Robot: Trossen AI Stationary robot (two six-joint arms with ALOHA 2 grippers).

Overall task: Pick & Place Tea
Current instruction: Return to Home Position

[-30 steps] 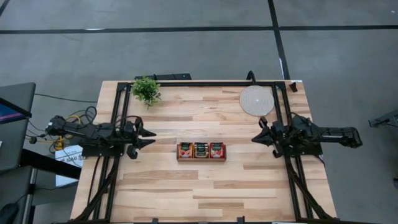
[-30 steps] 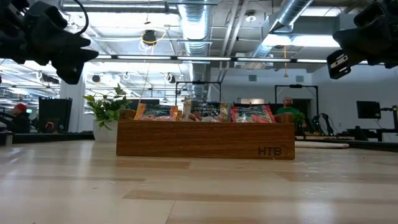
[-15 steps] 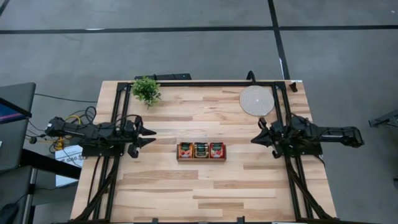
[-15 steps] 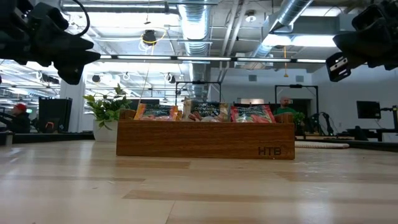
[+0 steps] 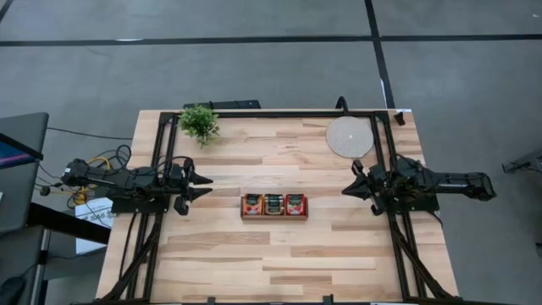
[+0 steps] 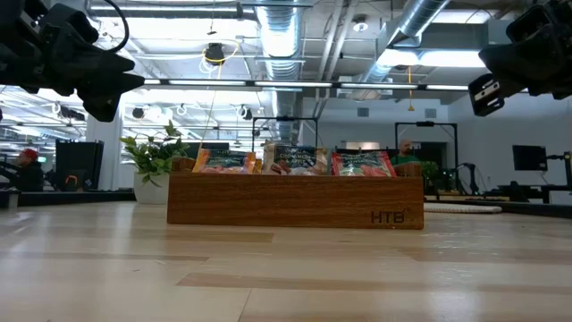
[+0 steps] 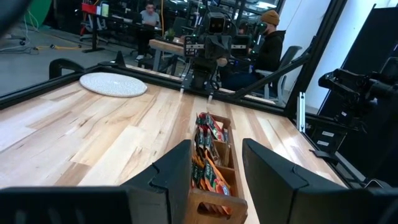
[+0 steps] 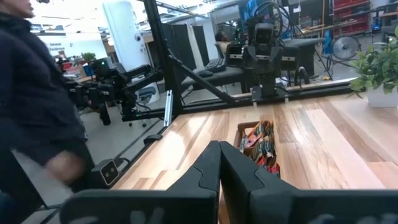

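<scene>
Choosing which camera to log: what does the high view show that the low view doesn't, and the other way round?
Only the high view: three compartments in the tray, each holding tea. Only the low view: the HTB mark on the tray's side and the room behind. Both: tray, tea, potted plant, left gripper and right gripper.

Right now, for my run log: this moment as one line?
small flat mostly-red tea sachets in long brown wooden three-compartment tray | left gripper open, left of it | right gripper shut, right of it
</scene>
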